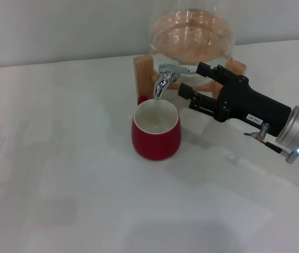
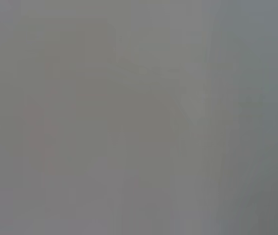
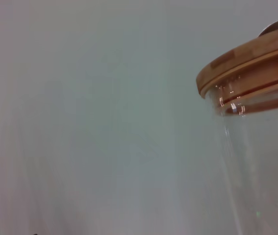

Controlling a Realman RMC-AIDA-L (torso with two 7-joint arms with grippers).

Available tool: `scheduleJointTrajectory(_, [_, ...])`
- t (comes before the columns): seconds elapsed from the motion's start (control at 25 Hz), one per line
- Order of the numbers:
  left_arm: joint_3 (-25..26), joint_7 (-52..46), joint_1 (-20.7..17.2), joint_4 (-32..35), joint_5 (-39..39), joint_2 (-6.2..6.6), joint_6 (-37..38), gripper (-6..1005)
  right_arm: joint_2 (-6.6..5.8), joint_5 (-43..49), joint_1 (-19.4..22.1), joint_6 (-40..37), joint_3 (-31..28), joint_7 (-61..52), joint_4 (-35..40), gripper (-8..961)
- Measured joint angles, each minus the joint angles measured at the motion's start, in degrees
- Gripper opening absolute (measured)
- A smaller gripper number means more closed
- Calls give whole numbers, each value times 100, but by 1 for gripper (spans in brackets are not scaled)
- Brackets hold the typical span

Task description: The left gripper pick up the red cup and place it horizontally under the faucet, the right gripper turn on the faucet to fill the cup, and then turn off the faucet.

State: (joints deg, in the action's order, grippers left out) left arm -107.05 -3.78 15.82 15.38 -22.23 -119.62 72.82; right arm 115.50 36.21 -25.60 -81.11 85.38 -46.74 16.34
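Standing on white table [image 1: 59, 174]: red cup [image 1: 156, 138]

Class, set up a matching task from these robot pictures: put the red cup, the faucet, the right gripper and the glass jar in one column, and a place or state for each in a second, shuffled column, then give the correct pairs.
Column one:
1. red cup
2. faucet
3. right gripper
4. glass jar

Column two:
A. rests on a wooden stand
B. upright on the table, below the spout
C. fingers open at the lever
D. chrome, spout curved downward

Pairs: 1-B, 2-D, 3-C, 4-A
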Motion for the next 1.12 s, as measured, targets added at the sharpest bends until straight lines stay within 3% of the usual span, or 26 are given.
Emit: scheduleJointTrajectory(1.12, [-79, 9, 0, 0, -1, 9, -4, 869, 40, -6, -120, 5, 256, -150, 10, 827])
